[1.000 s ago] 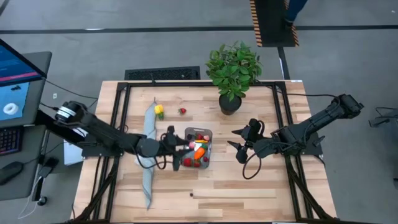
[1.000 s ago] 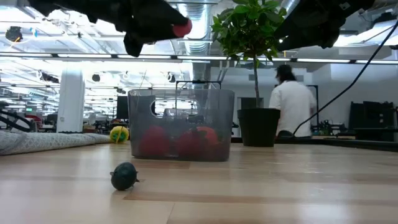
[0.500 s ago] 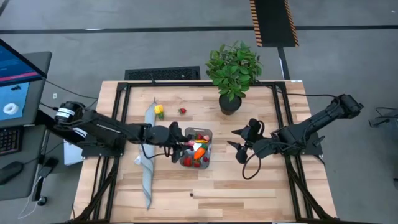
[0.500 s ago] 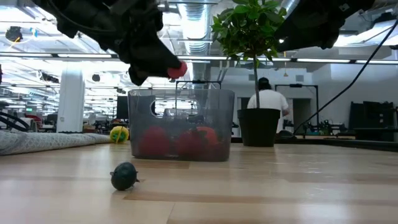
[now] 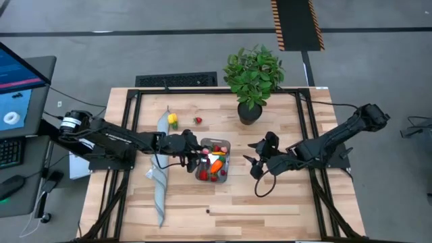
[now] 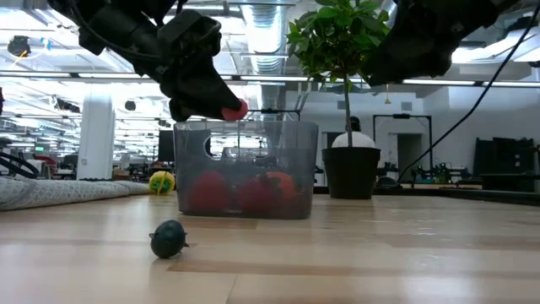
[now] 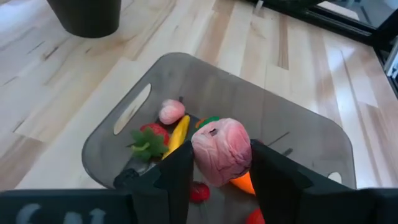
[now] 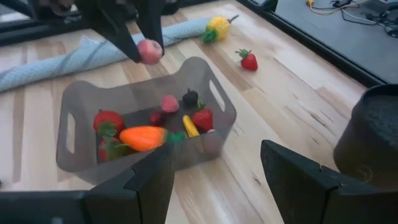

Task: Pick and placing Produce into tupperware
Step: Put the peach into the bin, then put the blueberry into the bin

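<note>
Now | tupperware [image 5: 214,162]: 1 | pink pieces [image 7: 221,151]: 2 | plant [image 5: 254,75]: 1

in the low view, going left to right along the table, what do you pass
Grey cloth → yellow piece → dark round piece lying near the camera → tupperware with the left gripper holding a pink piece over it → potted plant.

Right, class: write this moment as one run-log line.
left gripper: shut on pink produce piece, above tupperware | right gripper: open, waiting beside it | dark piece: on table
</note>
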